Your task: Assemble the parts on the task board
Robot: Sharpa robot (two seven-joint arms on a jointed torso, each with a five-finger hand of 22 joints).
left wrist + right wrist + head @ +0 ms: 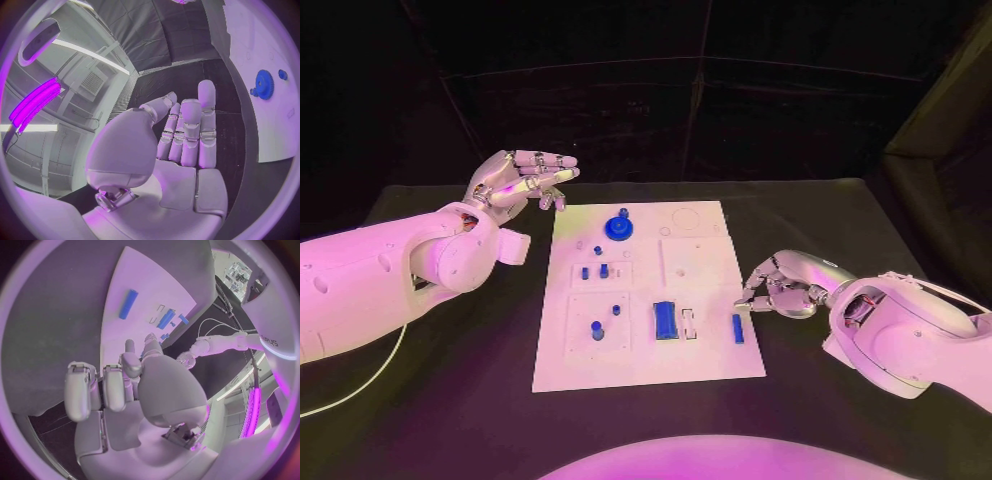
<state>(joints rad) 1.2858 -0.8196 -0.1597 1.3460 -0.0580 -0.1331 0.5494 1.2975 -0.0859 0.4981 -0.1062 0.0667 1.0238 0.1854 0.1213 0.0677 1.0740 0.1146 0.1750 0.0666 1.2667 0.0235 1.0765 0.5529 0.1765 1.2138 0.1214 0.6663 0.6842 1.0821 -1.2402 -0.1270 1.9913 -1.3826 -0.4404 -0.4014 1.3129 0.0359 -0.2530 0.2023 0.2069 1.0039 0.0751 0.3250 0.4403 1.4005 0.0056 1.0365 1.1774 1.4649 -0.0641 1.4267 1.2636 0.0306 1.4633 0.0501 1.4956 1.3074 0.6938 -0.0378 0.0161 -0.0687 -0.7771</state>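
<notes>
The white task board (707, 300) lies in the middle of the black table. On it are a blue gear (619, 230) at the far end, small blue pegs (594, 271) in the middle, a blue block (665, 320) and a thin blue bar (738, 328) near the right edge. My left hand (519, 180) hovers beyond the board's far left corner, palm empty, fingers straight (187, 135); the gear (262, 84) shows beside it. My right hand (783, 285) sits at the board's right edge, just beyond the bar (129, 303), fingers (112, 387) curled in with nothing seen in them.
Bare black tabletop (848, 220) surrounds the board on both sides. A dark curtain wall closes off the far side of the table. Several empty recesses (687, 218) show at the board's far right.
</notes>
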